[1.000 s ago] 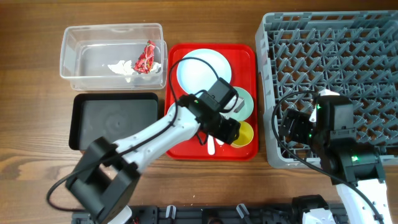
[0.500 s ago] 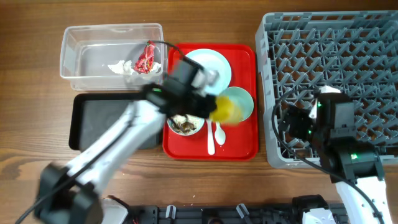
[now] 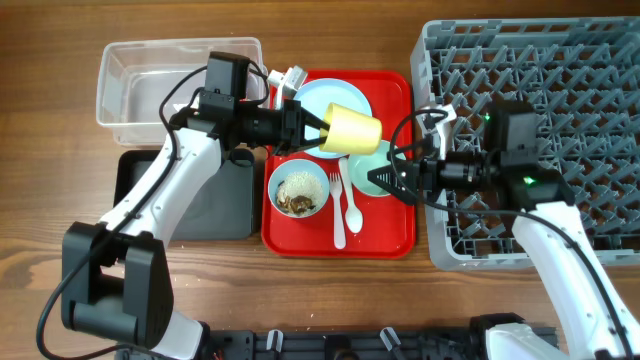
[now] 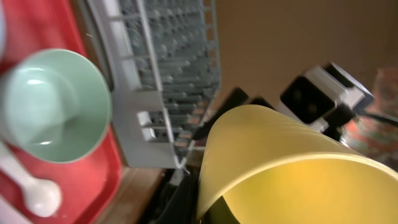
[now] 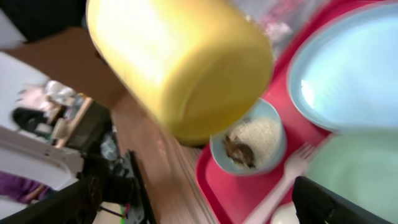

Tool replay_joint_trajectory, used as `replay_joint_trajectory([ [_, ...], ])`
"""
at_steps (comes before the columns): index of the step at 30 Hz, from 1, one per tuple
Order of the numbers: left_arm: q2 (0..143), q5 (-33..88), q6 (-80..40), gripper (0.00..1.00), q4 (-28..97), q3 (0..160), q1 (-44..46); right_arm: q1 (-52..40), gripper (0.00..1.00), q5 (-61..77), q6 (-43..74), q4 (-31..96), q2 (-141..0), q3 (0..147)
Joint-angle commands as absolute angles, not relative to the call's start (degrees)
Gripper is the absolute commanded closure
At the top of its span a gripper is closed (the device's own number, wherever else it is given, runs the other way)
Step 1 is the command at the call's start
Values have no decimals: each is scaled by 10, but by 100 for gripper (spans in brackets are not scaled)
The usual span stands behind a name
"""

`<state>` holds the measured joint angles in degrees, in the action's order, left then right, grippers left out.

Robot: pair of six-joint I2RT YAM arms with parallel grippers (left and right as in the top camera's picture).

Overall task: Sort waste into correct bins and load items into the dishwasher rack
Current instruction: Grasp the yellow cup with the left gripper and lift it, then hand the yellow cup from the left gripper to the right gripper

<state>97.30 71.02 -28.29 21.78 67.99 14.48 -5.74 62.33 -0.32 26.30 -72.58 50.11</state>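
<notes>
Now the left gripper (image 3: 318,128) is clamped on the yellow cup (image 3: 352,131). The cup is tipped on its side, raised over the pale blue plate (image 3: 322,100), with its base pointing toward the rack (image 3: 560,90). Whether a finger sits inside the rim is hard to call from these views. Over on the other side, the right gripper (image 3: 392,172) hangs empty, fingers spread wide, at the right side of the mint-green bowl (image 3: 372,178) on the red tray (image 3: 400,235). The white-blue bowl (image 3: 299,190) sits toward the tray's front with food scraps (image 3: 296,204) inside. The fork (image 3: 338,225) and spoon (image 3: 353,218) lie just beside it. The clear tub (image 3: 112,90) and black tray (image 3: 225,205) sit off to the left.
</notes>
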Motion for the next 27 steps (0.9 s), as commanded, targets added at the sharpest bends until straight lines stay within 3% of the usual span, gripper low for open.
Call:
replay_joint_trajectory([
  [1, 974, 769, -292, 96, 214, 682, 158, -58, 0, 711, 6, 201, -764, 511],
  [7, 974, 770, -292, 96, 214, 682, 181, -58, 2, 743, 40, 122, -782, 511],
  [10, 974, 769, -292, 96, 214, 682, 183, -58, 9, 773, 50, 107, -782, 511],
  [12, 974, 769, -292, 96, 213, 682, 183, -58, 24, 772, 63, 110, -782, 511],
  [14, 974, 769, -292, 96, 213, 682, 183, -58, 25, 773, 65, 110, -782, 511],
  [20, 974, 769, -292, 96, 212, 682, 183, -58, 41, 772, 64, 110, -782, 511],
  [27, 974, 769, -292, 96, 212, 682, 183, -58, 46, 761, 64, 110, -782, 511],
])
